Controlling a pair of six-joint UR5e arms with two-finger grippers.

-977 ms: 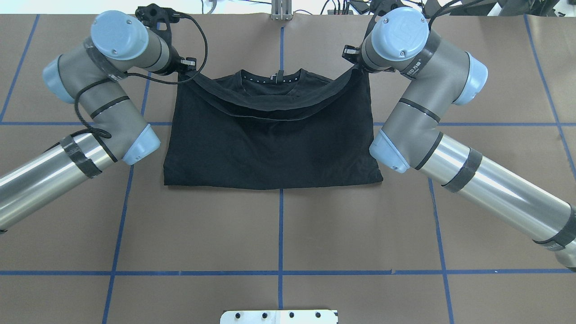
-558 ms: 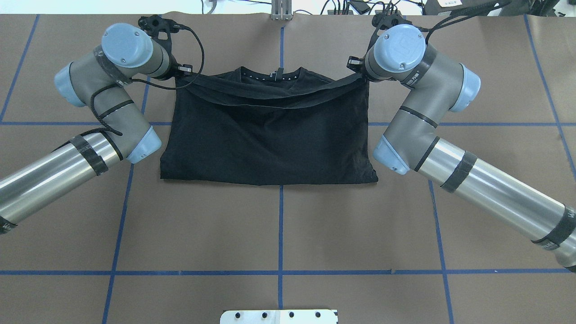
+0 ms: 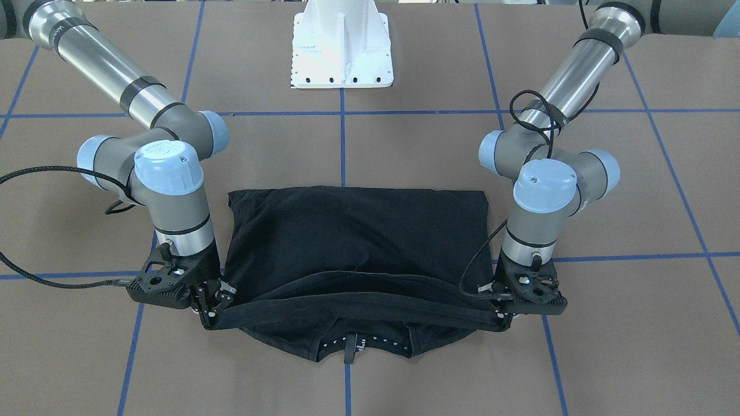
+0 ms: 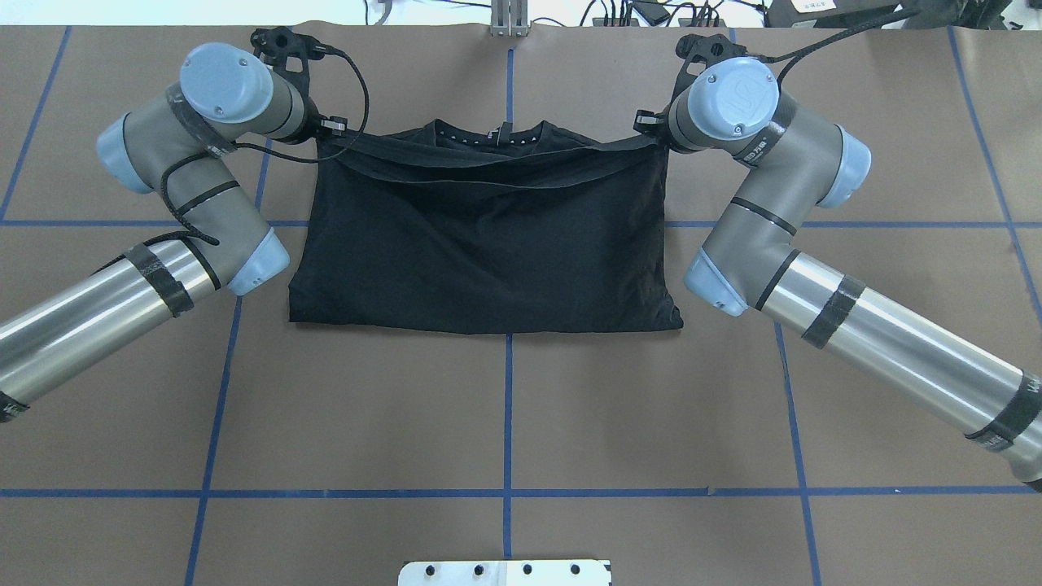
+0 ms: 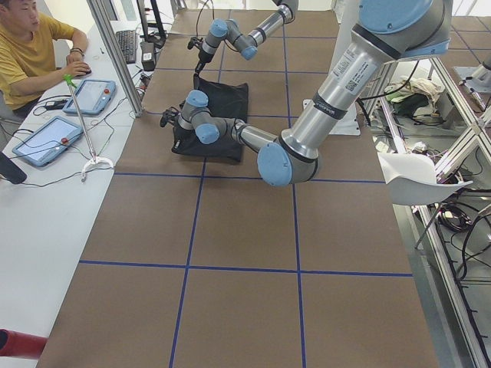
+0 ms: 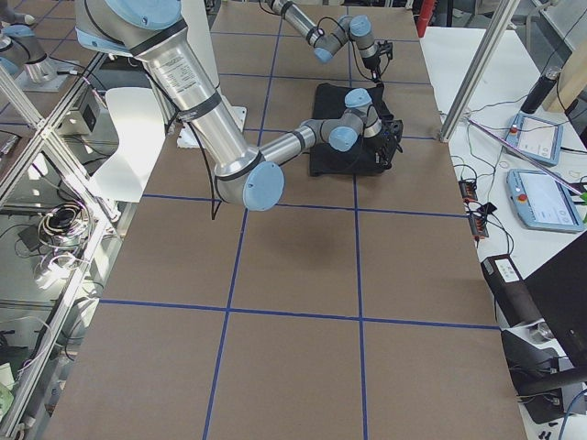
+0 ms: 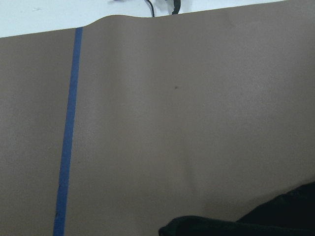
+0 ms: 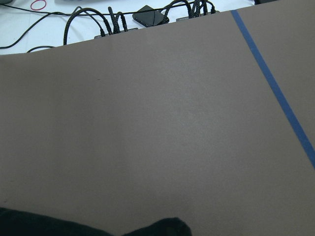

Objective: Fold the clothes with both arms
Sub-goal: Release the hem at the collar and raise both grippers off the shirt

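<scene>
Grip: left gripper (image 3: 500, 310) and right gripper (image 3: 213, 308) are each clamped on a corner of the black T-shirt (image 3: 358, 237).
Reason: the hem (image 3: 358, 297) is held above the collar (image 3: 370, 345), likely to lay the fold square.

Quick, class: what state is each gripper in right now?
Left gripper: closed, holding the T-shirt hem.
Right gripper: closed, holding the T-shirt hem too.
</scene>
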